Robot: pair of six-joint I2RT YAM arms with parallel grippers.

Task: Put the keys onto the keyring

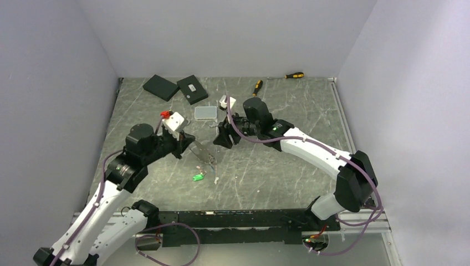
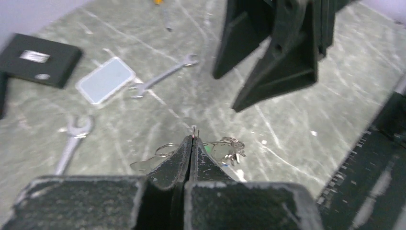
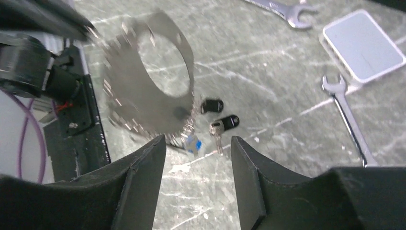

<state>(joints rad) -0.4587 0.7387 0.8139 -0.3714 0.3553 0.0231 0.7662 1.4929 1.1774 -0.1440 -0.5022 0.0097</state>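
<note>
Two black-headed keys (image 3: 224, 123) lie on the desk (image 3: 277, 96) just beyond my spread right tool (image 3: 197, 141), one shaft pointing back at it. Nearer, toward the upper left, hangs the keyring (image 3: 187, 62), its wire pinched in my left tool (image 2: 192, 141).

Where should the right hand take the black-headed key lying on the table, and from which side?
Take the key by its black head, from straight above. It lies flat, so only its edges can be reached; the head is wider than the thin blade and offers more to pinch. The open right hand should probably close across the head's narrow width.
</note>
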